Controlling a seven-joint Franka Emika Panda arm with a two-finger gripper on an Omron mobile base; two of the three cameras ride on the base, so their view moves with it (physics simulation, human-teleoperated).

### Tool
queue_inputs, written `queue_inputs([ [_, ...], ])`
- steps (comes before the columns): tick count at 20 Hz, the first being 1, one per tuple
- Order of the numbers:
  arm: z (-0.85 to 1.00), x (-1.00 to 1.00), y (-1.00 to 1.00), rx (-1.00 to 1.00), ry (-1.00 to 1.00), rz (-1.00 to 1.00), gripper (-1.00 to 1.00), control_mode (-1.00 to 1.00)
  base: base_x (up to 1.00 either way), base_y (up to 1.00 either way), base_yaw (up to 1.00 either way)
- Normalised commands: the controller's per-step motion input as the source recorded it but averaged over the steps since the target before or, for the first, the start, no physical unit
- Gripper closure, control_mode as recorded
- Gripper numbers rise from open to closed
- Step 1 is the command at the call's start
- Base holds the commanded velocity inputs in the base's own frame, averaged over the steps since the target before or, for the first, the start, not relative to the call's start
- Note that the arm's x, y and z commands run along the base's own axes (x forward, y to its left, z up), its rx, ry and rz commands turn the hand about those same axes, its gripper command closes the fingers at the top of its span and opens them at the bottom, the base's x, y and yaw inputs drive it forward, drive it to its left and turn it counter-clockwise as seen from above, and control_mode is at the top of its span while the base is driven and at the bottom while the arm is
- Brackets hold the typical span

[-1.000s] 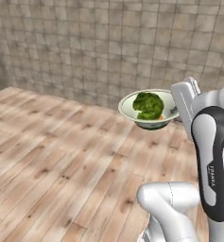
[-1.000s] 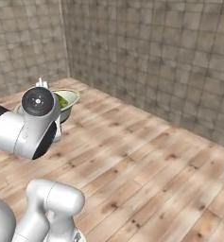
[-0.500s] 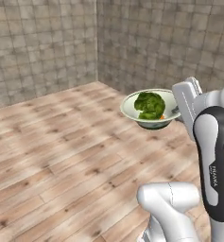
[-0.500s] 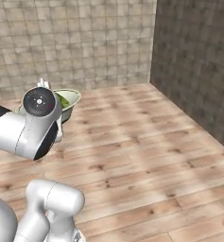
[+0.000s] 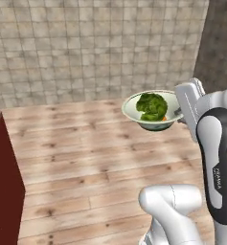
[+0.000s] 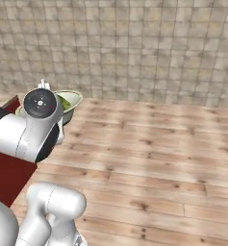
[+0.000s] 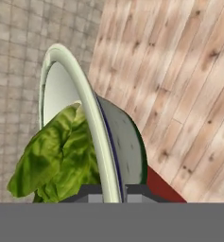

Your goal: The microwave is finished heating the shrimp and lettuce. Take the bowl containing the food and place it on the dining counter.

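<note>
Gripping the bowl (image 5: 153, 113) by its rim, the gripper (image 5: 181, 113) was clamped tight on the flared white edge, with one finger inside the rim and one outside, as the hand view made plain. The bowl (image 7: 92, 137) hung in the air beside the arm, well above the wooden floor (image 5: 86, 158), roughly level and touching nothing else. Its greenish-grey outside showed beneath the pale rim.

Inside it sat the lettuce (image 5: 152, 106), a bumpy dark-green clump heaped near the middle, and a small orange bit of shrimp (image 5: 164, 117) peeked out at its lower edge, on the side nearer the gripper. From the hand view the leaves (image 7: 56, 158) pressed close against the inner wall of the bowl.

From the right base view, the bowl (image 6: 72, 101) was half hidden behind the arm's round dark joint, with a strip of green just visible over the rim.

Behind everything stood a grey tiled wall (image 5: 86, 48). A dark red panel (image 5: 5, 186) rose at the left edge of the left base view, well apart from the bowl, and the same red (image 6: 7, 173) showed low beside the arm in the right base view.
</note>
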Motion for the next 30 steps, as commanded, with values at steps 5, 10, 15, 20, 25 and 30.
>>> queue_inputs([
  [5, 0.00, 0.00, 0.00, 0.00, 0.00, 0.00, 1.00, 1.00, 1.00, -0.21, 0.73],
  [10, 0.00, 0.00, 0.00, 0.00, 0.00, 0.00, 1.00, 1.00, 1.00, -0.21, 0.71],
  [15, 0.00, 0.00, 0.00, 0.00, 0.00, 0.00, 1.00, 1.00, 1.00, -0.34, 0.69],
  [20, 0.00, 0.00, 0.00, 0.00, 0.00, 0.00, 1.00, 1.00, 1.00, -0.30, 0.69],
  [25, 0.00, 0.00, 0.00, 0.00, 0.00, 0.00, 1.00, 1.00, 1.00, -0.15, 0.70],
  [30, 0.00, 0.00, 0.00, 0.00, 0.00, 0.00, 1.00, 1.00, 1.00, -0.08, 0.53],
])
